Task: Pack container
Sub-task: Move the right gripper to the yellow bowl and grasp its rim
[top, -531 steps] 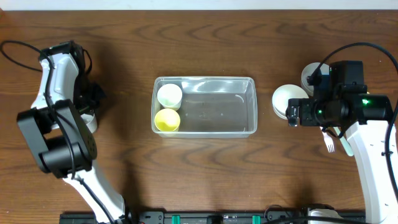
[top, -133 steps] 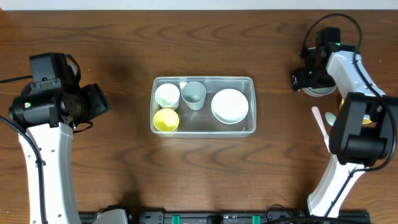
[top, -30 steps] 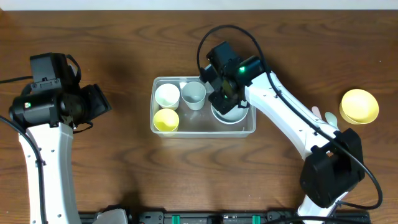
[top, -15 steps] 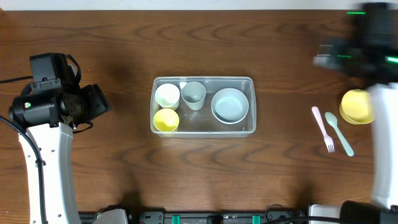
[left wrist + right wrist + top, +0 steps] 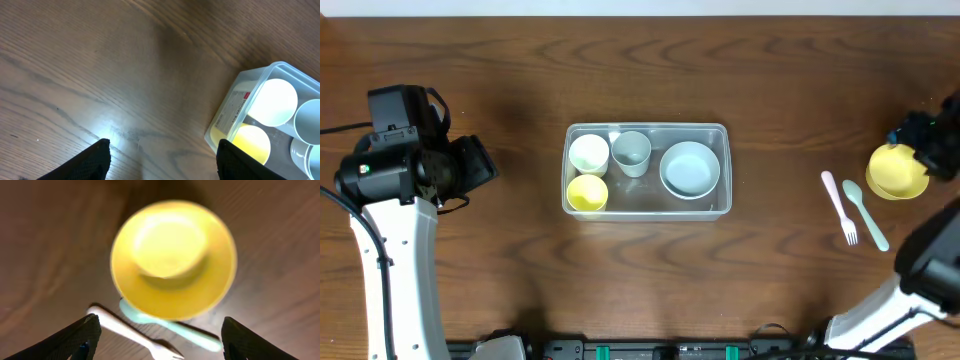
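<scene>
Right pincer (image 5: 160, 330) hangs released directly over a yellow bowl (image 5: 172, 255): likely light, stiff, slick plastic, best pinched at its rim. Left pincer (image 5: 162, 150) is spread and empty beside the tub (image 5: 645, 198).

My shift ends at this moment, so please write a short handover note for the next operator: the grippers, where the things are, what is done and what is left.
Left gripper: open, empty, over bare table to the left of the container.
Right gripper: open, empty, above the yellow bowl.
Done: white cup, yellow cup, pale grey cup and pale blue bowl are in the container.
Left: the yellow bowl, pink fork and green spoon lie on the table at the right, probably to be packed next.
</scene>
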